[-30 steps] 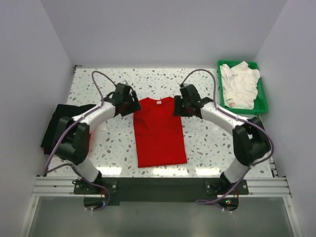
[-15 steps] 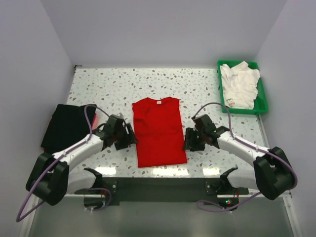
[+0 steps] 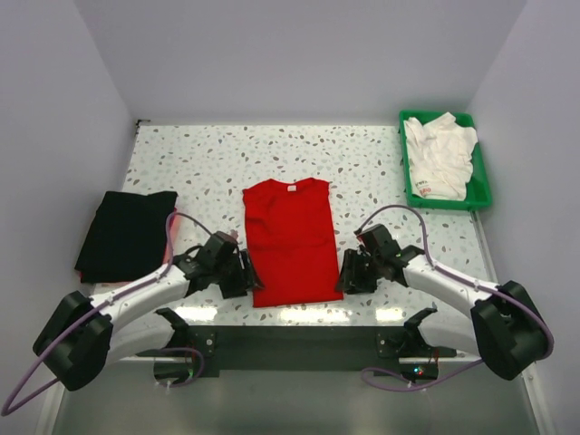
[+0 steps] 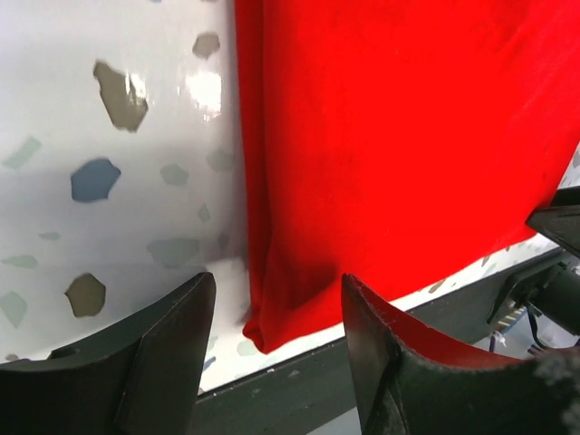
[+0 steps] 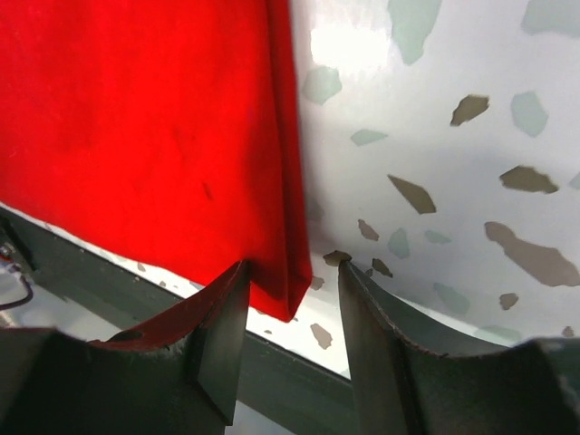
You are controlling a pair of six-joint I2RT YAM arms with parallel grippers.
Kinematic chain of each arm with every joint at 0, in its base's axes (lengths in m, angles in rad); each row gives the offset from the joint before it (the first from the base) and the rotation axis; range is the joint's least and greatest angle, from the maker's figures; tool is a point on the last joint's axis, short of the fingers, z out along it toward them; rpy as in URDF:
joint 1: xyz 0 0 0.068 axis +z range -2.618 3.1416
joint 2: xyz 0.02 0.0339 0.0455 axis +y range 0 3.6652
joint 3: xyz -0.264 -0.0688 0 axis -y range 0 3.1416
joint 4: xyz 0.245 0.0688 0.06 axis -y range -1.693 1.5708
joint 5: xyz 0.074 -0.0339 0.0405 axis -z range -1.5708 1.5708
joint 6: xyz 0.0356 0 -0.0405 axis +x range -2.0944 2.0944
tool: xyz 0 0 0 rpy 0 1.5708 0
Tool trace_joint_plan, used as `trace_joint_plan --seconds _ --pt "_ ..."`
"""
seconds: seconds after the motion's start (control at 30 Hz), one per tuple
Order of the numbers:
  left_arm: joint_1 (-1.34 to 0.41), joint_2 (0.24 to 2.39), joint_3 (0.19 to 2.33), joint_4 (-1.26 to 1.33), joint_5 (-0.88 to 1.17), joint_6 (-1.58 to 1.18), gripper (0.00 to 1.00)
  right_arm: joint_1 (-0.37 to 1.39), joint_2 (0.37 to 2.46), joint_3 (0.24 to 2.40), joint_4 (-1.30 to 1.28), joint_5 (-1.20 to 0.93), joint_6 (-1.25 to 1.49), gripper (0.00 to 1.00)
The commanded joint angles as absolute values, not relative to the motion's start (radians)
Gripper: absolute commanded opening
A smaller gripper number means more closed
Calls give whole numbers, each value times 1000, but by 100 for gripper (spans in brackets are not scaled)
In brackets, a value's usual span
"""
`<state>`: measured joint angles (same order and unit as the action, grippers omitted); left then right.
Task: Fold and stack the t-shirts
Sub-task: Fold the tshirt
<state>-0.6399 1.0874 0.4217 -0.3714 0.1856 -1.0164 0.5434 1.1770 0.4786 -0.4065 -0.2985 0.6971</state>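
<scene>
Bright even overhead light; glare patches on my glossy tabletop (image 3: 362, 159) near edge; wrist views sharp, my pincer fingers blurred.

Robot lab cell, white walls (image 3: 299, 54), speckled table (image 3: 208, 154), aluminium rail (image 3: 458, 352)

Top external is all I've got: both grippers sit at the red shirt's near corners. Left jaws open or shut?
Observer: Open. In the left wrist view the left gripper straddles the near hem corner of the red shirt, not yet pinched.
Operator: Right side?
Observer: The right gripper is open too, with the other hem corner between its jaws.
Operator: Single layer there?
Observer: Looks doubled. The right wrist view shows the side edge folded over on itself.
</scene>
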Motion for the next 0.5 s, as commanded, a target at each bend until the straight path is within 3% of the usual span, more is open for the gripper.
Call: trace_joint_plan --seconds 0.0,0.47 --pt "-667 1062 388 -406 193 -1083 61 555 1157 433 -394 -341 738 47" --pt "-796 1005 290 -454 170 -1253 49 555 1114 348 -362 -353 796 39"
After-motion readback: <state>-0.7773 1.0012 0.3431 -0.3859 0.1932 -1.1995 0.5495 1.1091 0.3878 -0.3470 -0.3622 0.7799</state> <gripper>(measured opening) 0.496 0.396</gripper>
